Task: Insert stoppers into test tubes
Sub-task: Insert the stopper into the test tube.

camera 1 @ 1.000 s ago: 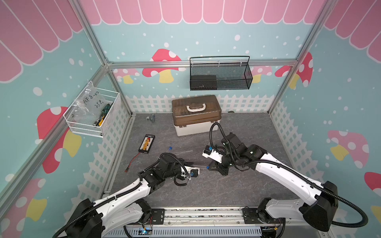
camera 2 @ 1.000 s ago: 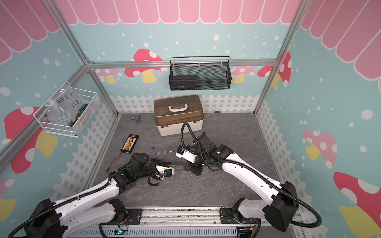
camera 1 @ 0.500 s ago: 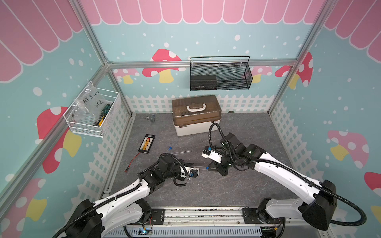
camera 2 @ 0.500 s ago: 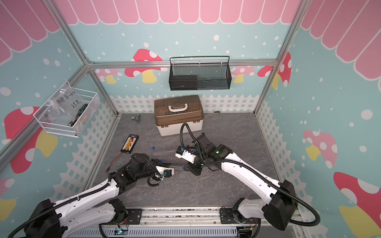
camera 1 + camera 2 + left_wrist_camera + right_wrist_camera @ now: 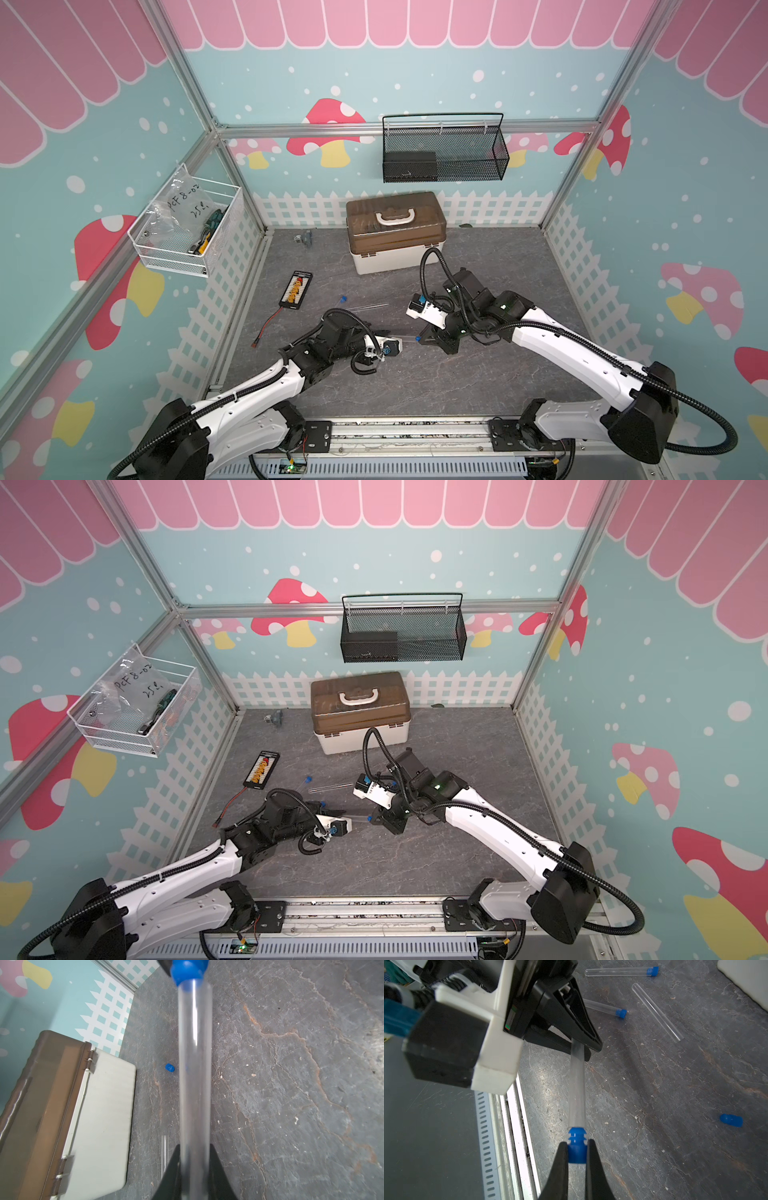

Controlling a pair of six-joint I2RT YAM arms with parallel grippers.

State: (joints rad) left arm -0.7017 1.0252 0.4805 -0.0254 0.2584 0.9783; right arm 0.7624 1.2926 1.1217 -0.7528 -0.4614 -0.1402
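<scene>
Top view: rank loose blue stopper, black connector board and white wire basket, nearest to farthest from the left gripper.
1. Loose blue stopper, on the mat just beyond the left gripper.
2. Black connector board, farther toward the left wall.
3. White wire basket, hung on the left wall.

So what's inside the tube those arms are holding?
The test tube looks empty; only the blue stopper's tip sits at its mouth. Its end in the left gripper is covered.

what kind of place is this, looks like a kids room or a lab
Probably a robot training cell, not a real lab: an aluminium frame boxes in mushroom wallpaper, and a left arm and right arm are mounted on a base rail.
</scene>
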